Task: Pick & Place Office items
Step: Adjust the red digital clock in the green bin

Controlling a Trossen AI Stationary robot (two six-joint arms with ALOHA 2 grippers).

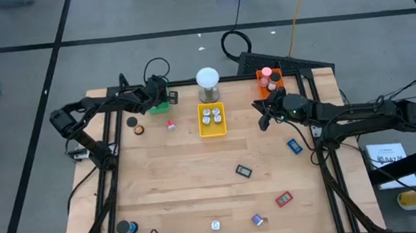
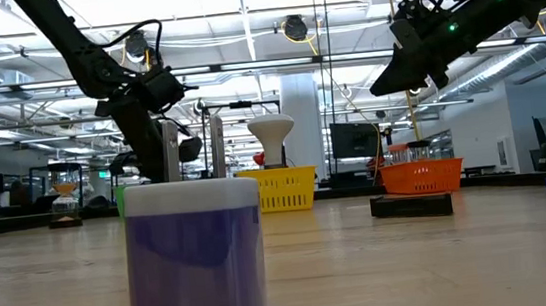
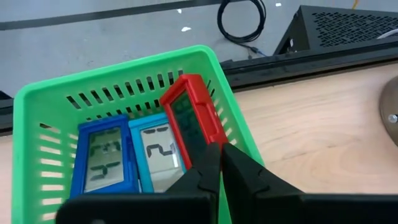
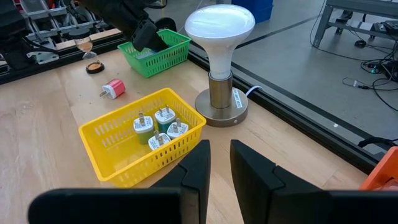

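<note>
While your left gripper is pinching the stiff, light red piece edgewise over the green tray, the right gripper is hanging slightly parted, empty, well away from it.

Light: bright and even, given by ceiling strips seen in the low view.
Shadows: soft and faint on the surface.
Glare: the lamp dome is washed out white.
Focus: the purple plug nearest the low camera is blurred.

A red piece and two blue pieces sit in the green slotted tray.
</note>
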